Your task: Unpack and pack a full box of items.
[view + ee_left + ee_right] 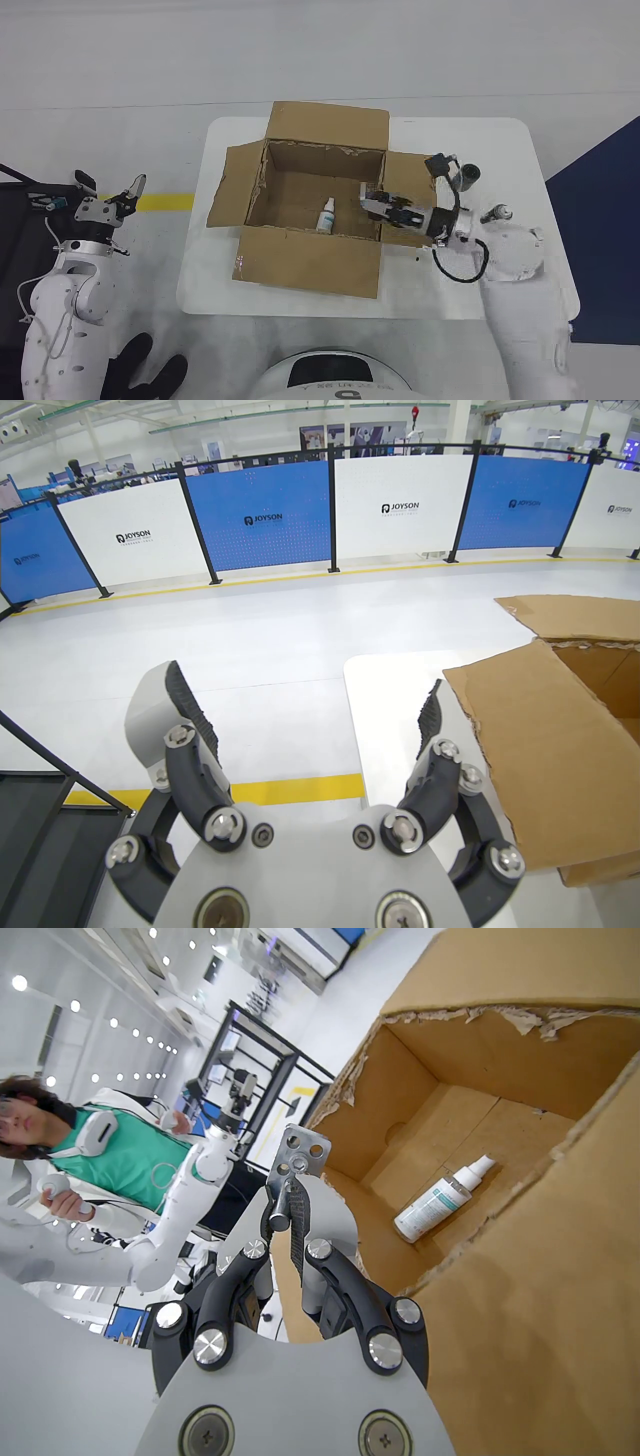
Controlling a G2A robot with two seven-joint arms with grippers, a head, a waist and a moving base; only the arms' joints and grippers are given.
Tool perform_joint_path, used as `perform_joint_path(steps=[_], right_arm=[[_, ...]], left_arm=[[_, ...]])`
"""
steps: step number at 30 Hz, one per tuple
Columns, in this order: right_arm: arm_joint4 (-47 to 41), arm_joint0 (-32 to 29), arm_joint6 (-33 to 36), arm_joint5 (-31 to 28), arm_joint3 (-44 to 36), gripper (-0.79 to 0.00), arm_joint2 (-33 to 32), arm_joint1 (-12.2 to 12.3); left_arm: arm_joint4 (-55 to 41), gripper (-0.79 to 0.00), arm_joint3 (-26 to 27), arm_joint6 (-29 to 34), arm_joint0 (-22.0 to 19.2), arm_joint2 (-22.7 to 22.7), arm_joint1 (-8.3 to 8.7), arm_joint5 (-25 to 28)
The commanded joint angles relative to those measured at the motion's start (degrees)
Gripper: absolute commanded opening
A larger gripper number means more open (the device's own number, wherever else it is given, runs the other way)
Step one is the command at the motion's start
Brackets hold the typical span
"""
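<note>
Grips a perforated metal bracket (300,1150) in the right pincer (287,1208), fingers closed tight on its lower end. Hangs over the 3 o'clock rim of the cardboard box (310,262), just above the flap folded out on that side.

Inside, shows one spray bottle (326,215) lying on its side on the box floor, slightly toward 5 o'clock of centre and well below the pincer. Shows nothing else on the bare cardboard floor.

At 3 o'clock beyond the flap, finds a small dark cylinder (468,177) and a small silvery piece (497,213) on the bench (480,290), both too small to name.

Reads as a box nearly emptied. Cannot tell whether the bracket is coming out or going in. If out, leaves the bottle to lift and the whole repacking after. If in, leaves almost all of the packing.

Calls for care at the torn, ragged rim at 3 o'clock, close under the pincer. Has all four flaps splayed, at 12, 3, 6 and 9 o'clock, eating into bench space. Offers bare bench mainly from 4 to 5 o'clock, with only a thin strip at 9.

Keeps the left pincer (305,695) spread wide and empty, off the bench at 9 o'clock, over the floor and well apart from the box.
</note>
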State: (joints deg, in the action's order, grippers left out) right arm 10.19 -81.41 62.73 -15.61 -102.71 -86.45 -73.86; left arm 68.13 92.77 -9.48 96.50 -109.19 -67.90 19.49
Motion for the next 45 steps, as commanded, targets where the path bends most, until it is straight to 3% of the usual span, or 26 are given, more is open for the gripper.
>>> perform_joint_path(steps=[1, 4, 11, 15, 19, 26, 32, 38, 45], right_arm=[[2.51, 3.41, -1.06, 2.95, 2.14, -0.785, 4.34, -0.27], [4.52, 7.48, -1.78, 5.96, 6.05, -0.785, 9.38, -0.66], [18.02, 14.97, -8.07, 20.11, 13.62, -0.785, 19.75, -1.82], [22.0, 18.24, -6.2, 26.55, 17.57, -0.785, 24.51, -2.46], [25.73, 20.81, -5.6, 31.06, 21.09, -0.56, 27.72, -2.93], [28.01, 20.02, -10.28, 33.21, 19.47, -0.468, 27.81, -2.9], [28.67, 12.8, -13.34, 30.72, 8.25, -0.446, 22.04, -1.28], [24.98, -3.66, -18.52, 26.55, -8.88, -0.443, 6.1, 1.22], [16.01, -21.94, -23.74, 22.79, -17.73, -0.465, -12.2, 2.32]], left_arm=[[0.0, 0.0, 0.0, 0.0, 0.0, 0.0, 0.0, 0.0], [0.0, 0.0, 0.0, 0.0, 0.0, 0.0, 0.0, 0.0], [0.0, 0.0, 0.0, 0.0, 0.0, 0.0, 0.0, 0.0], [0.0, 0.0, 0.0, 0.0, 0.0, 0.0, 0.0, 0.0], [0.0, 0.0, 0.0, 0.0, 0.0, 0.0, 0.0, 0.0], [0.0, 0.0, 0.0, 0.0, 0.0, 0.0, 0.0, 0.0], [0.0, 0.0, 0.0, 0.0, 0.0, 0.0, 0.0, 0.0], [0.0, 0.0, 0.0, 0.0, 0.0, 0.0, 0.0, 0.0], [0.0, 0.0, 0.0, 0.0, 0.0, 0.0, 0.0, 0.0]])
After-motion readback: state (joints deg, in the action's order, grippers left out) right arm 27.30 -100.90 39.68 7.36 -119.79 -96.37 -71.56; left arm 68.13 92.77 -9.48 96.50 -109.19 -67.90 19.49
